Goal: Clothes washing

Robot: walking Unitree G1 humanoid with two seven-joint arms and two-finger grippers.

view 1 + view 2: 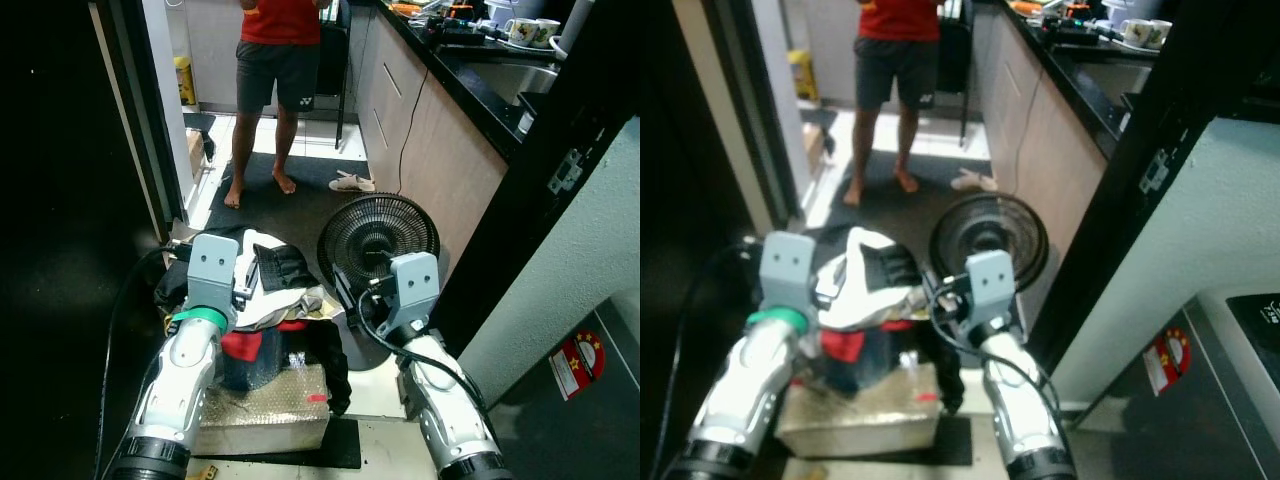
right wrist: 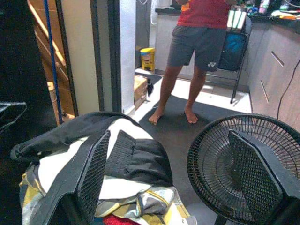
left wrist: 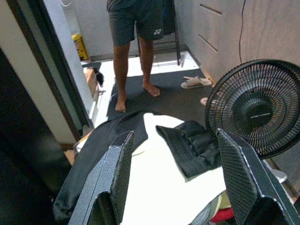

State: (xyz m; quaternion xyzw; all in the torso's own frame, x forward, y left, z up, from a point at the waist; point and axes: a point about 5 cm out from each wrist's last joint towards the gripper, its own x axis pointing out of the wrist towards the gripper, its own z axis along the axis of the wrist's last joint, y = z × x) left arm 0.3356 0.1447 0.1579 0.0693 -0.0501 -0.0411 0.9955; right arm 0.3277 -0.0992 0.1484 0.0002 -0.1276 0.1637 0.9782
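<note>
Your left claw (image 3: pixel 173 183) is spread wide, holding nothing, over the laundry pile (image 1: pixel 270 285). The pile sits between both arms, white and black garments on top. Your right claw (image 2: pixel 173 178) is also wide, above the floor fan (image 1: pixel 378 238). A person (image 1: pixel 275 60) stands beyond.

A small white brand logo (image 2: pixel 212 65) sits on the hem of the person's grey shorts (image 2: pixel 197 44), upper middle of the frame; its letters are too small to read. A round red sticker (image 1: pixel 577 362) with yellow marks sits on the grey appliance at lower right, its wording illegible. No other text can be read.
</note>
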